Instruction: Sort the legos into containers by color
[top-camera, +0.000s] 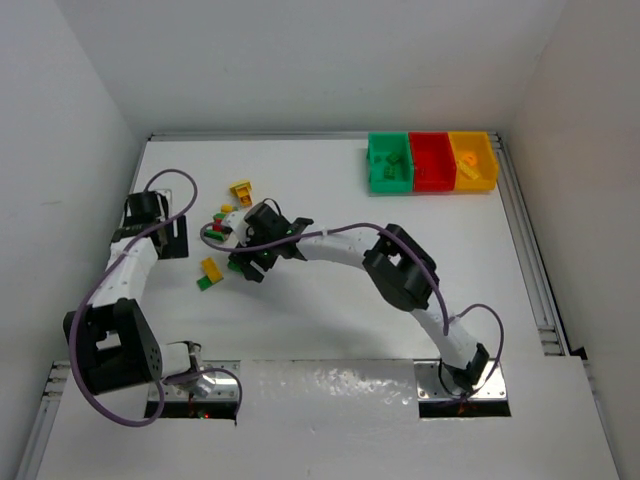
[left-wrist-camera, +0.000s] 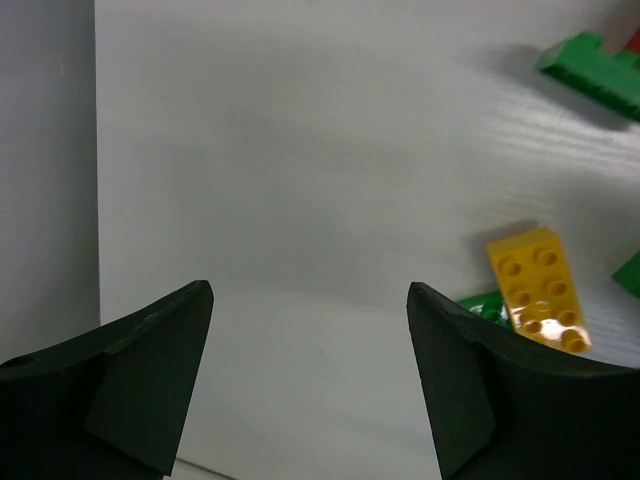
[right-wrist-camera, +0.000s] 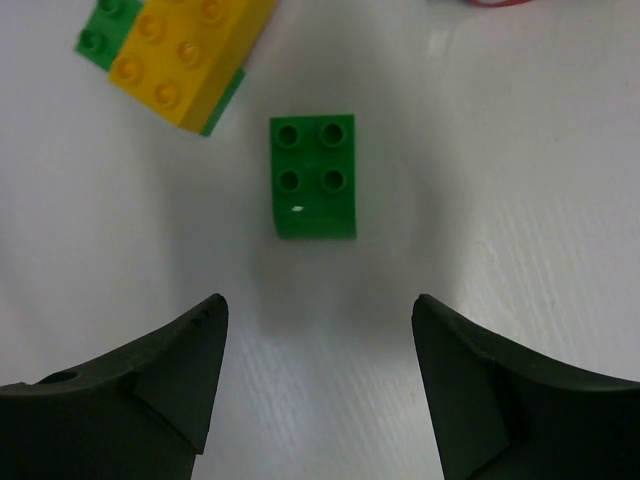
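A green two-by-two lego (right-wrist-camera: 313, 175) lies on the white table just ahead of my open right gripper (right-wrist-camera: 320, 300), with nothing between the fingers. A yellow lego stacked on a green one (right-wrist-camera: 185, 55) sits further left of it. In the top view the right gripper (top-camera: 246, 264) hovers beside that yellow and green pair (top-camera: 210, 271). My left gripper (left-wrist-camera: 310, 290) is open over bare table, with the yellow lego (left-wrist-camera: 538, 288) off to its right. More loose legos (top-camera: 220, 215) and another yellow one (top-camera: 241, 190) lie behind. The green (top-camera: 388, 163), red (top-camera: 432, 160) and yellow-orange (top-camera: 472, 160) containers stand at the back right.
The green container holds green bricks and the yellow-orange one holds a yellow brick. A long green lego (left-wrist-camera: 595, 70) lies at the upper right of the left wrist view. White walls enclose the table (top-camera: 330, 210) on the left, back and right.
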